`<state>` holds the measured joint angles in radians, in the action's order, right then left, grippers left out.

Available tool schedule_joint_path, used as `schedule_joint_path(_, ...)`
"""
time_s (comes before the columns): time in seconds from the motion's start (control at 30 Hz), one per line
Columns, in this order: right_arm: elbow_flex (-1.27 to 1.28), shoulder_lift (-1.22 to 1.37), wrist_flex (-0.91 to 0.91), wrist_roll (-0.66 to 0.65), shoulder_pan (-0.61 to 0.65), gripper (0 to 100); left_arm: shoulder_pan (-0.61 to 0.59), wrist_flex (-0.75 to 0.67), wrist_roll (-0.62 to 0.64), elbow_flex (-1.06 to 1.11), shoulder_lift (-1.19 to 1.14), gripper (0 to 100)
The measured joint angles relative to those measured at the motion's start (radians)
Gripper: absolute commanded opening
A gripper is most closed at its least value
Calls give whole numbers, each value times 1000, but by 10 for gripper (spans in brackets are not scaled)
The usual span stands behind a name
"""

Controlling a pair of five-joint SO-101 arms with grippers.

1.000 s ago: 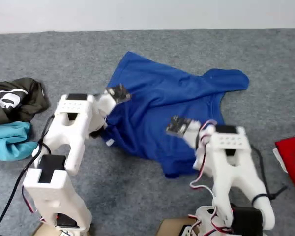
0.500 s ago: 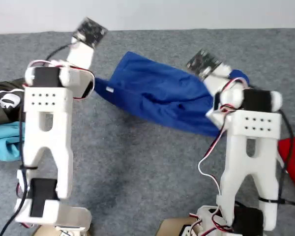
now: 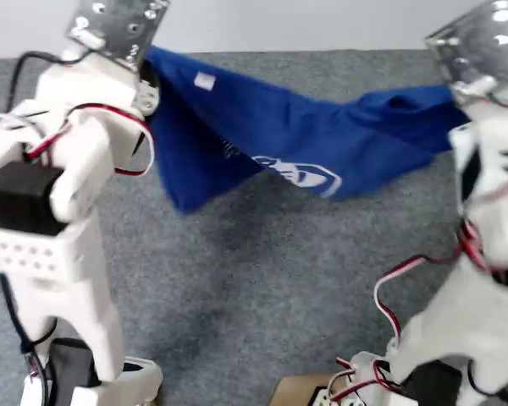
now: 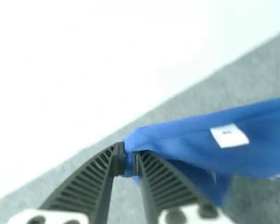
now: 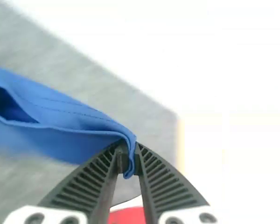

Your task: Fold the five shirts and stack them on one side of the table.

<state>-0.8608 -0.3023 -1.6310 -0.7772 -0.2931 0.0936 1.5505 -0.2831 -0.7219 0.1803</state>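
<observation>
The blue shirt hangs stretched above the tabletop, its left end clenched in the left claw, its right end in the right claw; from above, the wrists cover both ends.

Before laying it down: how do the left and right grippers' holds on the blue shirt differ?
Left gripper pinches a bunched edge near the white label; right gripper a folded, stitched hem. More cloth hangs below the left gripper than the right. Both are shut on the blue shirt, stretched between them.
</observation>
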Motion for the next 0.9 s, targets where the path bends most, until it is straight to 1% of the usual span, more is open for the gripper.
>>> schedule_joint_path(0.17,-218,-2,0,0,-77,10,0,0,0,-141,0,2)
schedule_joint_path(0.33,-379,-3,-2,2,-146,10,3,2,2,-279,5,2)
schedule_joint_path(0.43,-462,-11,-2,2,-178,10,3,41,0,-364,5,2)
schedule_joint_path(0.5,-514,-20,-2,2,-189,10,3,89,-17,-423,5,2)
schedule_joint_path(0.63,-626,-31,-2,-17,-195,11,3,178,-92,-555,11,2)
schedule_joint_path(0.73,-687,-31,11,-17,-195,11,-2,184,-110,-641,21,2)
schedule_joint_path(0.9,-772,-31,44,-23,-199,11,-71,184,-114,-726,40,2)
